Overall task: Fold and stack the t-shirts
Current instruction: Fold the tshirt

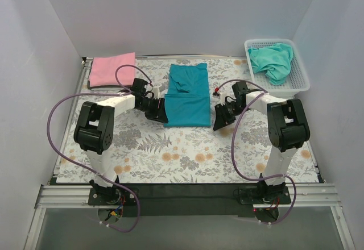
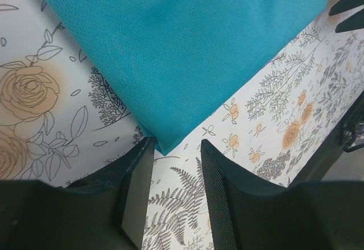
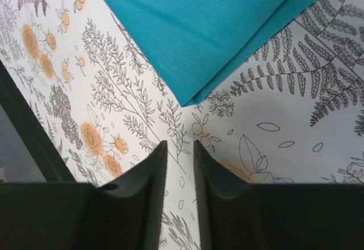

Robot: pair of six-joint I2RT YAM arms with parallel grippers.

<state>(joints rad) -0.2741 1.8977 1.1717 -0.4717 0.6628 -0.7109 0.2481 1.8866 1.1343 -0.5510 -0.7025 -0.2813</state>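
Note:
A deep teal-blue t-shirt (image 1: 187, 94) lies folded into a long strip in the middle of the table. My left gripper (image 1: 161, 113) sits at its near left corner. In the left wrist view that gripper (image 2: 176, 148) is open, and the shirt's (image 2: 182, 51) corner tip rests right at the mouth of the fingers, ungripped. My right gripper (image 1: 219, 123) is beside the near right corner. Seen from the right wrist, it (image 3: 181, 145) stands narrowly open over bare covering, a little short of the shirt (image 3: 210, 28). A pink t-shirt (image 1: 112, 69) lies folded at the back left. An aqua-green t-shirt (image 1: 273, 61) is crumpled in the basket.
A white mesh basket (image 1: 302, 78) stands at the back right corner. A grey floral covering (image 1: 170, 153) spans the table, with white walls on three sides. A black rail (image 1: 182, 190) runs along the near edge between the arm bases.

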